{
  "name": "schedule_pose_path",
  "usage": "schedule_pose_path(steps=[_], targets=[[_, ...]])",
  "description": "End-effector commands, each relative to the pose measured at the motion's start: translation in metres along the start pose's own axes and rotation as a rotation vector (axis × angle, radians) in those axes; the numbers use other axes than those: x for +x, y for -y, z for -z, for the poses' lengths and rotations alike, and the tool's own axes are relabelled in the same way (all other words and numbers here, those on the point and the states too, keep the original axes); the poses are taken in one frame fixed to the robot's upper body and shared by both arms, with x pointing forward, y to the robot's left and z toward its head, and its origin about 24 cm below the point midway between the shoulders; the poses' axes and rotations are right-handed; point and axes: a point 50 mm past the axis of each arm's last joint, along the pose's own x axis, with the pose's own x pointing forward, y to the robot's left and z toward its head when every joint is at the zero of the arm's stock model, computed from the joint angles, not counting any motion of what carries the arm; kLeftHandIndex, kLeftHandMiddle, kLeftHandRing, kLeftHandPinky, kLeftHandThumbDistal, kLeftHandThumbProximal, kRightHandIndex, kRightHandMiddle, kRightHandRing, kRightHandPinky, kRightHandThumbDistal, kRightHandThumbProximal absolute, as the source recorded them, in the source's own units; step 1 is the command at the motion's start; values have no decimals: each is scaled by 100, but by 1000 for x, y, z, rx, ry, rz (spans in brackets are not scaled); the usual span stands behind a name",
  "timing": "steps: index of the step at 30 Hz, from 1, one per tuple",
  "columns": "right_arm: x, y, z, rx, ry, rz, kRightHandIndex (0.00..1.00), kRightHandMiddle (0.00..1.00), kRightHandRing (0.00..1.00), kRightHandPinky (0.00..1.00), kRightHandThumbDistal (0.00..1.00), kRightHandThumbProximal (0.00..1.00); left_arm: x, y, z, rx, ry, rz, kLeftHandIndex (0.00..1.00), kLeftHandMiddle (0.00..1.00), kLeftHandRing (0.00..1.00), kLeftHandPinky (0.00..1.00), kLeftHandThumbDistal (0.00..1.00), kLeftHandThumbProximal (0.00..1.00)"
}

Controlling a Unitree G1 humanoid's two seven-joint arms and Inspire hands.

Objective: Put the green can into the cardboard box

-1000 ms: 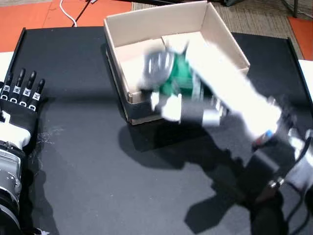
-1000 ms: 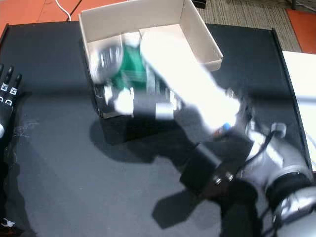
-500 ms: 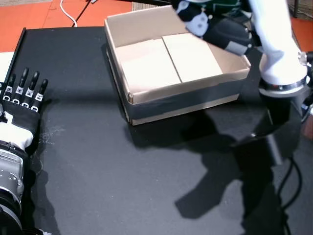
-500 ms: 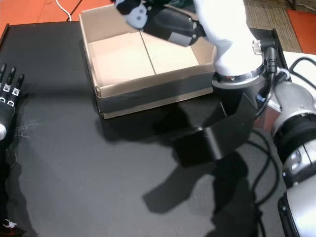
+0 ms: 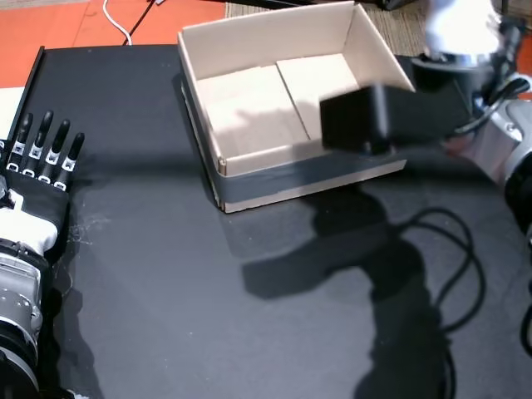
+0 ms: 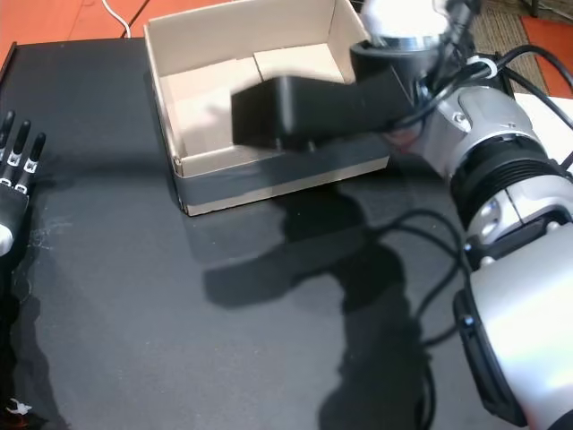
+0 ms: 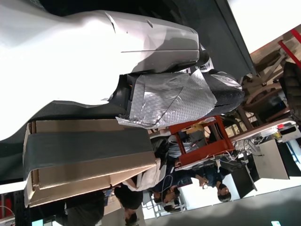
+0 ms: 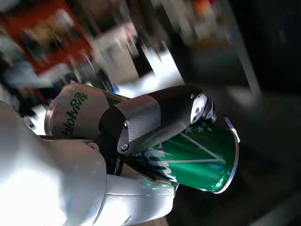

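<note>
The green can (image 8: pixel 197 157) shows only in the right wrist view, lying sideways in my right hand (image 8: pixel 141 127), which is shut on it with a dark finger across its side. In both head views the right hand and can are out of frame; only the raised right forearm (image 5: pixel 461 33) (image 6: pixel 412 27) and a black block (image 5: pixel 357 116) (image 6: pixel 295 103) on it hang over the cardboard box (image 5: pixel 274 29) (image 6: pixel 242 31). Nothing lies in the box. My left hand (image 5: pixel 37 170) (image 6: pixel 13 175) rests flat and open at the table's left edge.
The box stands at the back of the black table (image 5: pixel 166 316), seen from the side in the left wrist view (image 7: pixel 89 155). Black cables (image 5: pixel 449 249) trail over the table's right part. Orange floor and a white cable (image 5: pixel 116 25) lie beyond. People (image 7: pixel 188 188) sit in the background.
My right hand, holding the can low over the box a second ago, has lifted up and back out of the head views. The left hand has stayed put.
</note>
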Motion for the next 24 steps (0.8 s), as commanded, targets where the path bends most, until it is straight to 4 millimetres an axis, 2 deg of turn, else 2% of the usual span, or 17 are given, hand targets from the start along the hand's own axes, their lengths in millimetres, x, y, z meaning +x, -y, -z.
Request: schedule_pose_path(steps=[1, 2, 5, 6, 8, 10, 11, 12, 14, 17, 18, 20, 21, 23, 24], targets=[[20, 6, -6, 17, -30, -26, 0, 0, 4, 31, 25, 0, -2, -4, 3, 12, -11, 0, 55, 56, 68, 81, 0, 100], [21, 4, -5, 19, -54, -67, 0, 0, 4, 31, 22, 0, -2, -4, 3, 9, -10, -1, 54, 56, 68, 81, 0, 100], [24, 1, -2, 28, -106, -177, 0, 0, 0, 31, 14, 22, -2, -4, 4, 7, -12, -6, 55, 57, 69, 86, 0, 100], [25, 0, -1, 23, -116, -209, 0, 0, 0, 32, 15, 20, -3, -4, 4, 5, -13, -3, 58, 60, 71, 89, 0, 100], [25, -2, 0, -1, -122, -256, 0, 0, 0, 33, 19, 7, -3, -4, 5, -4, -14, 5, 61, 62, 73, 91, 0, 100], [25, -4, 0, -107, -88, -306, 1, 2, 6, 35, 22, 5, -2, -4, 6, -2, -15, -1, 62, 62, 72, 89, 0, 100], [25, -5, 0, -181, -58, -339, 16, 15, 18, 36, 26, 3, -3, -4, 6, -4, -15, -3, 61, 61, 72, 89, 0, 100], [25, -7, 0, -260, -25, -378, 24, 17, 20, 36, 33, 2, -3, -4, 6, -7, -15, -3, 60, 61, 72, 89, 0, 100], [24, -9, 0, -350, 14, -421, 25, 14, 18, 33, 38, 5, -3, -4, 7, -17, -15, -3, 59, 59, 71, 88, 0, 100], [25, -10, -1, -391, 26, -442, 45, 21, 24, 33, 37, 4, -3, -3, 8, -23, -15, 0, 58, 57, 69, 84, 0, 100], [26, -10, -1, -401, 24, -453, 46, 22, 25, 34, 35, 4, -3, -3, 9, -25, -17, -1, 57, 56, 68, 82, 0, 100], [27, -11, -1, -414, 12, -485, 48, 26, 29, 37, 38, 0, -3, -3, 10, -25, -19, 8, 56, 56, 68, 83, 0, 100], [28, -11, 0, -424, 4, -502, 45, 26, 30, 39, 39, 0, -3, -3, 10, -26, -20, 9, 54, 54, 67, 82, 0, 100], [30, -11, 0, -435, -25, -545, 42, 30, 33, 42, 34, 0, -3, -3, 12, -27, -18, 6, 51, 52, 66, 83, 0, 100], [32, -10, 0, -424, -45, -564, 33, 26, 34, 43, 29, 0, -3, -2, 12, -27, -18, 0, 50, 51, 65, 82, 0, 100]])
